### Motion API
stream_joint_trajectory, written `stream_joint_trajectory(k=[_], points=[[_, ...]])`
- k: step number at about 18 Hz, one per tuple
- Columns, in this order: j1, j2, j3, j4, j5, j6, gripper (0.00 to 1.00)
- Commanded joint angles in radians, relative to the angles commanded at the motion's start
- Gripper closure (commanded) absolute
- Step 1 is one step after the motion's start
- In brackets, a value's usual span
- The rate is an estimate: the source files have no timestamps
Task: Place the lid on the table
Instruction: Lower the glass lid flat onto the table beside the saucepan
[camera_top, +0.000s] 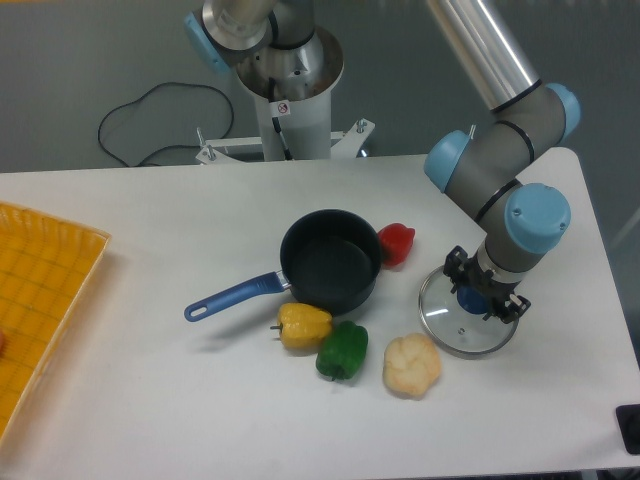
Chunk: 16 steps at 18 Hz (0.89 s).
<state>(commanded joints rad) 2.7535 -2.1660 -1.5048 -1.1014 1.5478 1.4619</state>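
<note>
Lid (462, 318) lies flat on the table (150, 400), at 3 o'clock from the saucepan (330, 262) and just beside the piece of bread. Gripper (482, 296) sits over the blue knob with a finger either side — can't tell if it's clamped or released. Yellow pepper (303, 325) and green pepper (343, 350) at the pan's 6 o'clock, red pepper (397, 243) touching it at 2 — tray (40, 290) at far 9.

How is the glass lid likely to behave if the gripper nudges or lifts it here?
The lid looks like rigid clear glass, so probably fragile if dropped. It appears flat on the white table, so a nudge would likely make it slide, not roll. The gripper sits at its blue knob, likely the safest hold.
</note>
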Motion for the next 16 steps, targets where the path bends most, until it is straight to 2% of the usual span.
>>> stream_joint_trajectory(k=[8, 12, 15, 16], points=[[0.0, -0.009, 0.002, 0.014, 0.0, 0.0, 0.55], [0.0, -0.009, 0.0, 0.014, 0.0, 0.002, 0.51], [0.0, -0.009, 0.002, 0.014, 0.0, 0.0, 0.44], [0.0, -0.009, 0.002, 0.014, 0.0, 0.0, 0.39]])
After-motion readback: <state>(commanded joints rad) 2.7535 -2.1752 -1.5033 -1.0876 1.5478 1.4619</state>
